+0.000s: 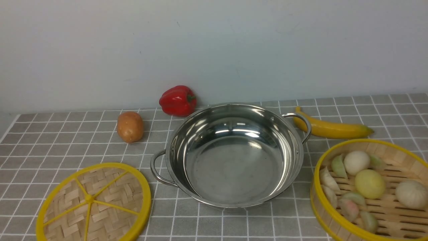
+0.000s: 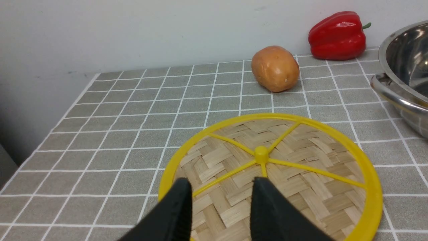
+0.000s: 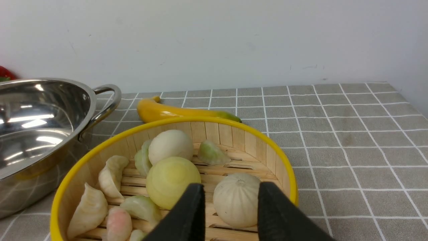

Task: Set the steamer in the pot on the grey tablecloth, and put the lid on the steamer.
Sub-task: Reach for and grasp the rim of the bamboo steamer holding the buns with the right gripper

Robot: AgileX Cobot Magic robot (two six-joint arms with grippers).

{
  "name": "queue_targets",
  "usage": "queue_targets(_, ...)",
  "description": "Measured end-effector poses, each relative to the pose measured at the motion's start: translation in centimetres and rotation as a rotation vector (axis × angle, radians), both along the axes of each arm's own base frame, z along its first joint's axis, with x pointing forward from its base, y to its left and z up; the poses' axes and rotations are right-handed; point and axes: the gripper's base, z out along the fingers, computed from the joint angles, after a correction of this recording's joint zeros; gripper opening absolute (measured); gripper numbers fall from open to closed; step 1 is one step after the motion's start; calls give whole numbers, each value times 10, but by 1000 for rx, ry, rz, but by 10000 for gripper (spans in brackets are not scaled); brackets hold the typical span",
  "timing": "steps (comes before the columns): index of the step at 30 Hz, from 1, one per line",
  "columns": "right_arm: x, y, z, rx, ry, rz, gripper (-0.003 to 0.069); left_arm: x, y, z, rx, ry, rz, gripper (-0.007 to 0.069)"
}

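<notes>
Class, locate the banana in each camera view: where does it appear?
Front view: banana behind the steamer, beside a handle of the pot.
Left wrist view: not in it.
Right wrist view: banana just beyond the steamer's far rim, near the pot handle.
Shared landmark: the pot, visible in all three.

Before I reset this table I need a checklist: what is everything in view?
grey tablecloth: one, grey with white grid, under everything
pot: one, steel, centre, empty
steamer: one, bamboo, yellow rim, right of pot
buns: three, white and yellow, in steamer
dumplings: several, white, green, pink, in steamer
lid: one, woven bamboo, yellow rim, front left
pepper: one, red, behind pot
potato: one, brown, left of pot
banana: one, yellow, behind steamer
left gripper: one, black, open, facing lid
right gripper: one, black, open, facing steamer
</notes>
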Motion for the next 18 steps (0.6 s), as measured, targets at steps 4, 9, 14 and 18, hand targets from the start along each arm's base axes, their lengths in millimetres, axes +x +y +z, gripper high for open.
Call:
queue_targets(4, 0, 0, 0, 0, 0, 0, 244, 0, 0, 0, 0, 0, 0, 243)
queue_targets(9, 0, 0, 0, 0, 0, 0, 244, 0, 0, 0, 0, 0, 0, 243)
queue_targets(14, 0, 1, 0, 69, 1, 4, 244, 0, 2, 0, 132, 10, -13, 243)
queue_targets(18, 0, 4, 0, 190, 3, 10, 244, 0, 4, 1, 218, 17, -17, 243)
